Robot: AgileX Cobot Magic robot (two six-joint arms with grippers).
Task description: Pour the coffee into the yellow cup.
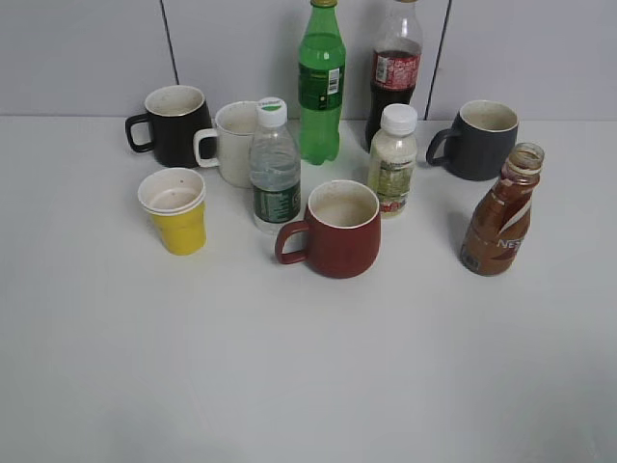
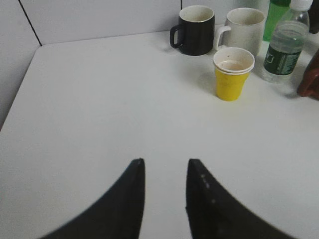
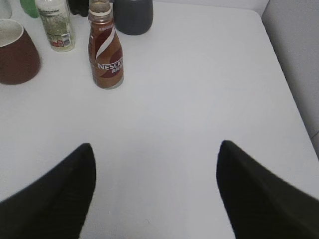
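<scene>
Coffee [image 1: 501, 214]: capless bottle upright at table's right side, well apart from yellow cup [image 1: 175, 211] on left.
Handling: likely light, smooth plastic, spillable; grasp the curvy waist, keep upright.
Right gripper [image 3: 154, 194]: spread wide, empty.
Left gripper [image 2: 164, 191]: slightly parted, empty.

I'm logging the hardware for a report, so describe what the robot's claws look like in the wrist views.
Only fingers show. The left claw has two matte black fingers, broad at the base, curving inward to narrow blunt tips. The right claw shows two similar black fingers, plain and smooth. No cables or lettering are visible; the arms are out of frame.
</scene>
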